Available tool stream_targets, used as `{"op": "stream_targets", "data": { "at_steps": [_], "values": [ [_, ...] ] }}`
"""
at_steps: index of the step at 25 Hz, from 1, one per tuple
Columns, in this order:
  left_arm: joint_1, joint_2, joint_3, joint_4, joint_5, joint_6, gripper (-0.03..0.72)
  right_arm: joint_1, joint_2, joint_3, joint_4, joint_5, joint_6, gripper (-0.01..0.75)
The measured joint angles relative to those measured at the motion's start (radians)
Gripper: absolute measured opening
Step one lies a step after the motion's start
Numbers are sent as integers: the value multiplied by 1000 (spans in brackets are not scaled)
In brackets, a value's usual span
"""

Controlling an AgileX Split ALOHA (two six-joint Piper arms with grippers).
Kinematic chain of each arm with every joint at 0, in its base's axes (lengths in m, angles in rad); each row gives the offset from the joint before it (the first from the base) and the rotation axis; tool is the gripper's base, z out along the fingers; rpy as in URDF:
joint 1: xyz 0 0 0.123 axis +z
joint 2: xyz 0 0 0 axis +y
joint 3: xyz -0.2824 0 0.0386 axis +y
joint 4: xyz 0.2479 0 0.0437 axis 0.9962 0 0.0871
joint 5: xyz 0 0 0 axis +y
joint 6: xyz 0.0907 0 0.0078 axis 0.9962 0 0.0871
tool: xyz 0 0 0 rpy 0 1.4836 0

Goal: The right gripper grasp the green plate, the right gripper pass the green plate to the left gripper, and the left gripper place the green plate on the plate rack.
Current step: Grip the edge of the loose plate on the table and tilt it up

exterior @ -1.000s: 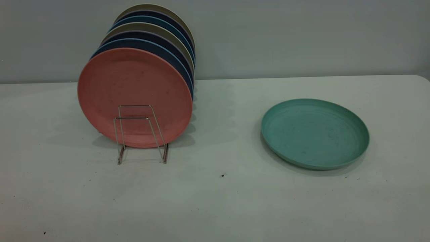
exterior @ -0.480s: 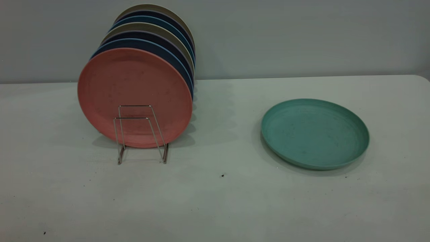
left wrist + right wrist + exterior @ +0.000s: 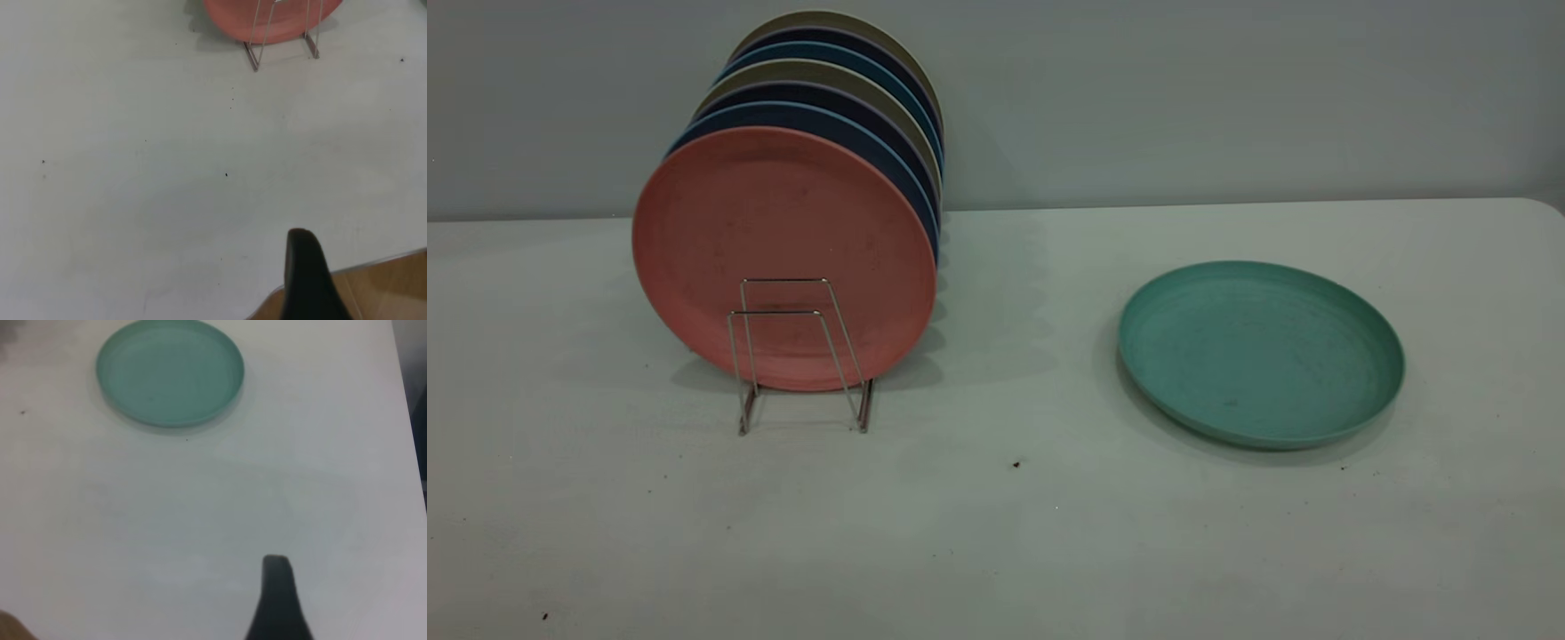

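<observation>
Table (image 3: 996, 533): wide pale surface, a few dark specks on it, no arm over it in the exterior view.
Racked plates: a row stands on edge at the left, the salmon-pink plate (image 3: 783, 258) in front, dark blue plates (image 3: 827, 116) and olive ones behind it.
Green plate (image 3: 1261, 352): lies flat, rim up, on the right side of the table, well apart from the rack and untouched.
Plate rack (image 3: 800, 356): thin wire loops, the front loops bare ahead of the pink plate, so there looks to be a slot free.
Right gripper (image 3: 277, 600): only one dark finger shows in its wrist view, far back from the plate; released or clenched, I cannot tell.
Left gripper (image 3: 307, 277): one dark finger shows by the table's near edge, well short of the rack; its state I cannot tell either.
Step in hand: the very start, nothing grasped yet.
Next move: the right arm likely needs to travel out to the plate and get a jaw under that shallow rim.
</observation>
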Motion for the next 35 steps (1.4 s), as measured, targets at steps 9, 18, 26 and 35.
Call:
{"op": "stream_targets", "data": {
  "at_steps": [9,18,26,35],
  "values": [
    [0,116,-15,-84,-239,0,448,0,123,-21,26,-181,-71,505],
    [0,550,-15,-170,-531,8,448,0,646,-21,405,-522,-303,498],
    [0,784,-15,-231,-718,12,447,0,1217,-103,997,-677,-817,498],
    [0,860,-15,-256,-745,26,447,-5,1804,-356,1338,-708,-1159,498]
  ]
}}
